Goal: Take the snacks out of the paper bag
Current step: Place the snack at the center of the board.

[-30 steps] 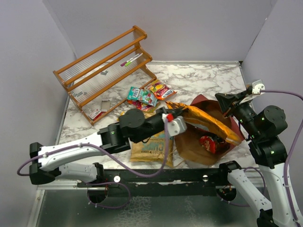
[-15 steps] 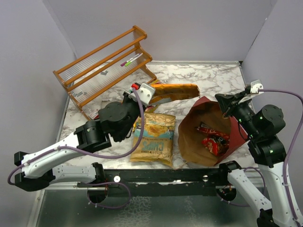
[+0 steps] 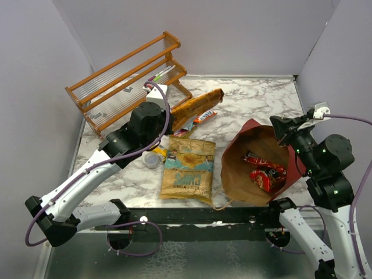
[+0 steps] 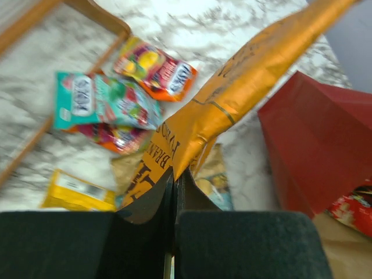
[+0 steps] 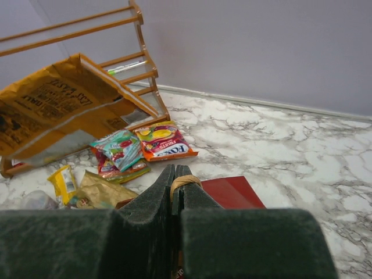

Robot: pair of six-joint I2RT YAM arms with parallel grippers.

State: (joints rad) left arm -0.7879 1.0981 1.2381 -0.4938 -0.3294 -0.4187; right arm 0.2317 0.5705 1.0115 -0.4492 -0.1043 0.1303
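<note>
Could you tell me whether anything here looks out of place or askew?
The paper bag lies tipped on its side with its mouth gaping and red packets inside. The right gripper pinches its handle. An orange bag sticks out in the air, clamped at one end by the left gripper.

Top external: high above near edge, angled down over whole white marble table (image 3: pixel 256 99). Wrist views: close, low, both catching long orange crinkly packet (image 4: pixel 244 87) and dark red paper carrier bag (image 4: pixel 314 139).

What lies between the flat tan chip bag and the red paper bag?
Only bare marble table, as the top view shows; chip bag and paper bag lie apart.
</note>
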